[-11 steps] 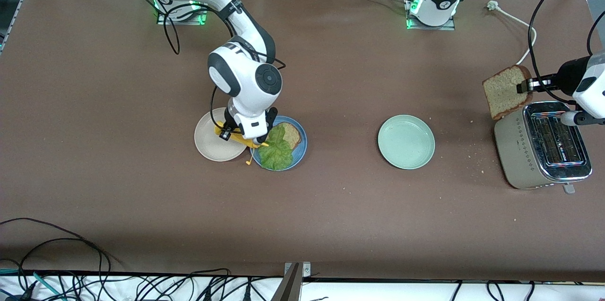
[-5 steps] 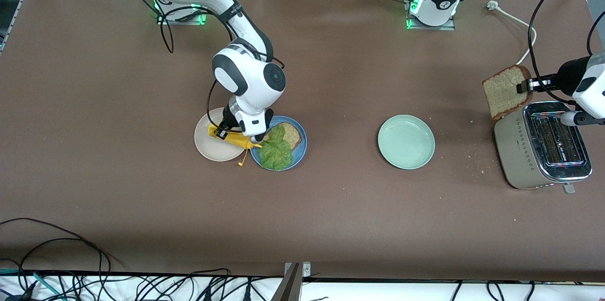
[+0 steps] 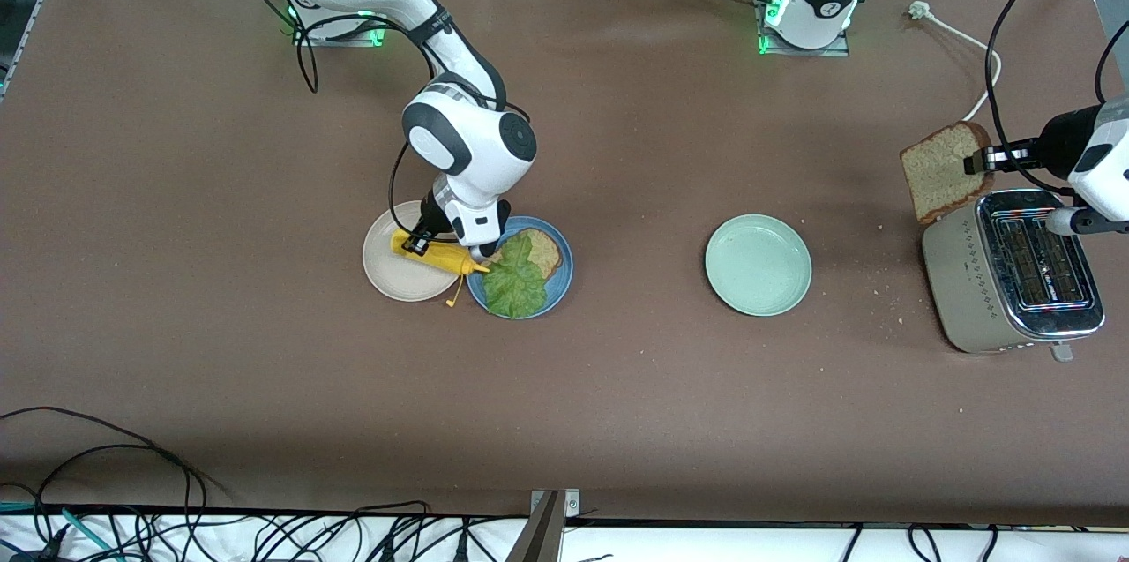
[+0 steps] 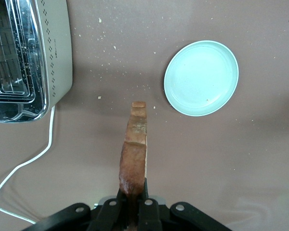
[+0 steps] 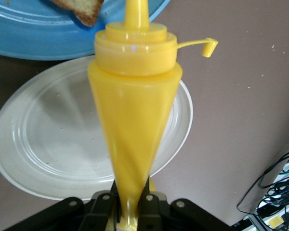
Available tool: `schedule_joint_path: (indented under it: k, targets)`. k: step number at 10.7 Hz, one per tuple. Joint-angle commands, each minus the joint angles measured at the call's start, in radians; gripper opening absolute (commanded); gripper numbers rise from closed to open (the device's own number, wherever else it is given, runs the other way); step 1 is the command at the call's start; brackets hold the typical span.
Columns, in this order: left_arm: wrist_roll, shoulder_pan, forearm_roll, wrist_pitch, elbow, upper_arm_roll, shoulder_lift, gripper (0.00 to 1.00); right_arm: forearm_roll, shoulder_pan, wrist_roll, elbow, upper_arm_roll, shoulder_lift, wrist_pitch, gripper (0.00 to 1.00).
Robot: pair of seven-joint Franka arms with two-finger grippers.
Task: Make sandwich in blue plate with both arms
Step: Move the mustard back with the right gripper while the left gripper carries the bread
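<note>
Brown counter [image 3: 617, 385] carries everything, with my two bases along one long edge and cables trailing off the other.

Biggest on it is the toaster [image 3: 1014, 275], close to the short edge at my left arm's end, its slots empty. My left claw [image 3: 977, 161] hangs over the counter just beside it, clenched on the top bread slice [image 3: 944, 169], which it pinches by one edge so the slice stands on end; held that way it can be carried across and laid flat. This arm waits.

A mint plate [image 3: 758, 264] sits bare mid-counter, between the toaster and the working spot.

Toward my right arm's end two plates lie side by side, rims nearly touching: the beige plate [image 3: 388, 275] and the blue plate [image 3: 562, 275]. The blue one holds the sandwich so far, a bottom slice [image 3: 542, 249] with a lettuce leaf [image 3: 514, 284] over most of it.

My right claw [image 3: 437, 246] hangs over the beige plate, gripping a yellow sauce bottle [image 3: 441, 256] by its base. I hold it tipped nearly flat, nozzle over the blue plate's rim and aimed at the filling, its little cap [image 5: 209, 46] dangling open, so I judge I am at the saucing step, with the top slice to follow.
</note>
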Motion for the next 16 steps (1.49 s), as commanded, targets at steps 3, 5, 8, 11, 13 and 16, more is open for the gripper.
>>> schedule_joint_path:
  k: [3, 5, 8, 11, 13, 16]
  targets:
    - [-0.009, 0.003, -0.025, 0.010, -0.017, 0.000, -0.007, 0.00, -0.035, 0.004, 0.021, -0.027, 0.007, -0.022, 0.009, 0.00]
    - [-0.009, 0.003, -0.025, 0.010, -0.019, 0.000, -0.007, 0.00, -0.035, 0.000, 0.019, -0.027, 0.007, -0.023, 0.009, 0.00]
    - [-0.009, 0.003, -0.025, 0.014, -0.022, 0.000, -0.006, 0.00, 0.102, -0.070, -0.077, -0.025, 0.039, -0.093, 0.035, 0.00]
    - [-0.009, 0.003, -0.025, 0.020, -0.030, 0.000, -0.006, 0.00, 0.325, -0.153, -0.259, -0.024, 0.044, -0.167, 0.039, 0.00]
    - [-0.009, -0.002, -0.025, 0.020, -0.030, 0.000, -0.006, 0.00, 0.416, -0.217, -0.362, -0.024, 0.067, -0.192, 0.039, 0.00]
    - [-0.017, -0.008, -0.028, 0.022, -0.030, -0.002, -0.006, 0.00, 0.563, -0.396, -0.558, -0.010, 0.150, -0.195, 0.039, 0.00]
